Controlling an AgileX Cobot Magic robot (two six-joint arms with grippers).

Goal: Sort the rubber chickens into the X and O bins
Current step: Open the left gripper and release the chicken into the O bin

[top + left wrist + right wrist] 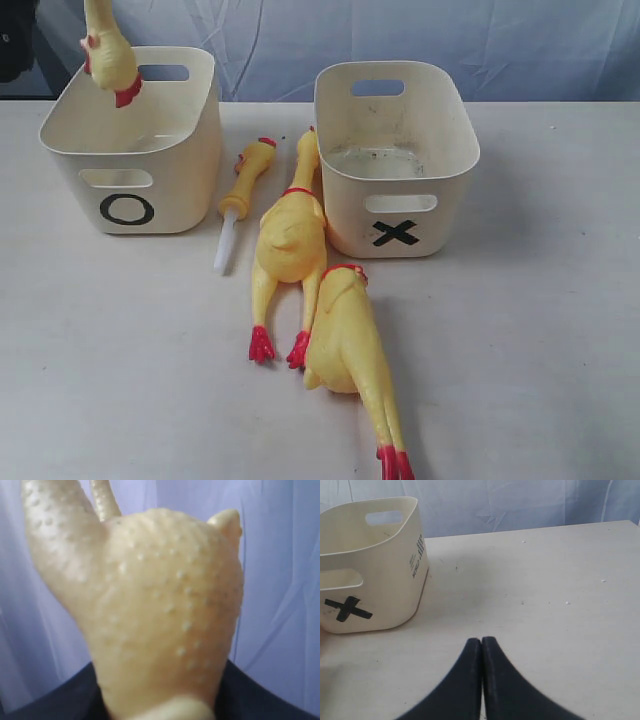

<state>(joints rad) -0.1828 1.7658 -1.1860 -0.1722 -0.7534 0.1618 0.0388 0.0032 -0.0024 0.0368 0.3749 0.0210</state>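
A rubber chicken (108,55) hangs head-down, its long axis upright, straight above the O bin (175,185) at upper left of the frame, pinched by the left hand (160,707). The right hand (481,647), pressed together, waits near the X bin (385,595).

robot lab or test bench by look, though exact kind of room cannot be told. plain pale table (520,330), lightly scuffed, small specks on top. wrinkled blue-white cloth (450,40) hung behind as backdrop, seen in all three views. two matching cream tubs on table, o bin (185,190) and x bin (445,215), each with bold black letter on front. toy chickens (290,240) laid out between bins like test props. flat, even light.
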